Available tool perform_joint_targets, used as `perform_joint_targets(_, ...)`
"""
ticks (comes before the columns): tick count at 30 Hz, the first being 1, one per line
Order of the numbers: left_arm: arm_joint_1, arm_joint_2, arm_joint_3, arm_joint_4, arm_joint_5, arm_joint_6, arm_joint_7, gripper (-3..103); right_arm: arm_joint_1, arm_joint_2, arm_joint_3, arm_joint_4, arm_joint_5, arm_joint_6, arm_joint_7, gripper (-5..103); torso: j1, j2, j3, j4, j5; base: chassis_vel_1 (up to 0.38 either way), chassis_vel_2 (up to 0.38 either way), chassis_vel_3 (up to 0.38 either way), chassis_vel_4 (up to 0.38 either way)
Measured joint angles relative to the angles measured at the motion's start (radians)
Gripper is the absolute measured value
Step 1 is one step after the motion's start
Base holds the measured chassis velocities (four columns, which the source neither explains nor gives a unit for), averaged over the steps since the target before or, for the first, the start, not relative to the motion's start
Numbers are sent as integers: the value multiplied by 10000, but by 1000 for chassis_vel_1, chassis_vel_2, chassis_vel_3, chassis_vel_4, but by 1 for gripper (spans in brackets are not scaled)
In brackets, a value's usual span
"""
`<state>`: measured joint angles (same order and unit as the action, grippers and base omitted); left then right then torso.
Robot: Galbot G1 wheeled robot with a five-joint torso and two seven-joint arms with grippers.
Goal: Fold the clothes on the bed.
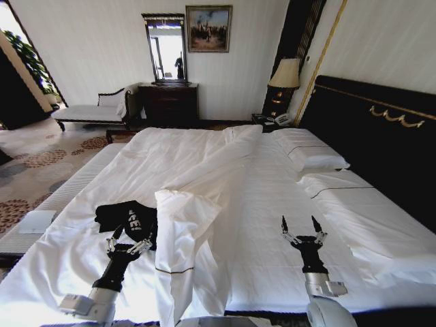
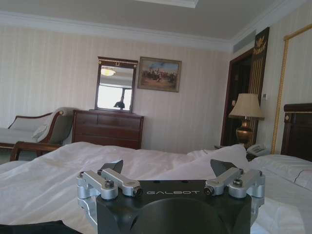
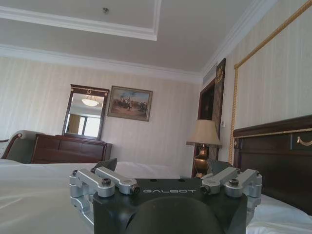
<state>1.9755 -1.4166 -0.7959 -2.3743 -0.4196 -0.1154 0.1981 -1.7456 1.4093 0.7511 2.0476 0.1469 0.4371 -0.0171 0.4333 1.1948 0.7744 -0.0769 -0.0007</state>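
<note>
1. You are looking across the bed (image 1: 272, 204) from one long side, with the dark headboard (image 1: 381, 129) and two white pillows (image 1: 310, 153) lying against it on the right side.
2. The black T-shirt (image 1: 122, 216) lies crumpled near the foot edge, toward the bed's left side, with a scrap of white lettering facing up. It is bunched, not spread flat.
3. A folded-back flap of the white duvet (image 1: 184, 225) lies just beside the shirt on its right, running up the middle of the bed.
4. Your left gripper (image 1: 128, 244) sits over the near edge of the shirt, fingers spread apart and holding nothing. From the head view you cannot tell whether the tips touch the cloth. In the left wrist view the left gripper (image 2: 168, 168) points along the mattress with its fingers wide.
5. Your right gripper (image 1: 301, 223) hovers over bare sheet near the pillows on the right half, well apart from the shirt, its fingers apart and empty. The right wrist view shows the right gripper (image 3: 163, 166) with the same wide gap.
</note>
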Motion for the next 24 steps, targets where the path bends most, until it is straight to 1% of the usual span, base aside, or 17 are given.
perform_joint_targets(4, -40, -13, -2, 80, -3, -28, -116, 100, -18, 41, -28, 21, -55, 0, -13, 100, 12, -7, 4, 1, -1, 0, 0, 0, 0)
perform_joint_targets(16, -46, -28, -24, 174, -44, -150, -157, 100, -81, 145, -75, 55, -141, 173, -99, 100, 11, -5, 3, 1, -1, 2, -3, -5, 4)
perform_joint_targets(24, -28, -38, -41, 161, -56, -198, -160, 100, -154, 234, -74, 102, -154, 380, -117, 100, 6, -5, 2, 0, 0, 147, -151, -182, 176)
